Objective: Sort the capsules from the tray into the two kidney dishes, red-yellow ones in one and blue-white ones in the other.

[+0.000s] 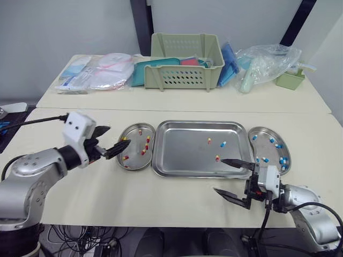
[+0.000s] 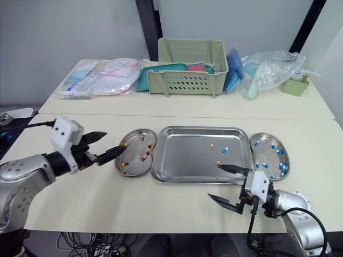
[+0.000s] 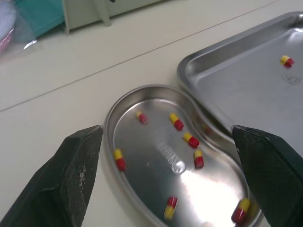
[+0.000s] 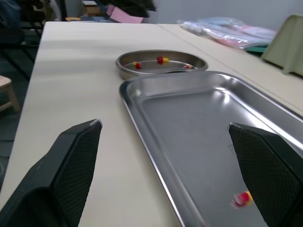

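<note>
Left eye view: L gripper (image 1: pixel 119 135) wide, tip covering red-yellow kidney dish (image 1: pixel 135 151) rim. R gripper (image 1: pixel 218 174) wide, lower right, overlapping tray (image 1: pixel 182 155) corner.

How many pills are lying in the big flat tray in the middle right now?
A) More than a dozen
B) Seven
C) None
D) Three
D: the tray holds just three, a red-yellow capsule, a blue-white capsule beside it, and a second red-yellow capsule nearer the robot.
</note>
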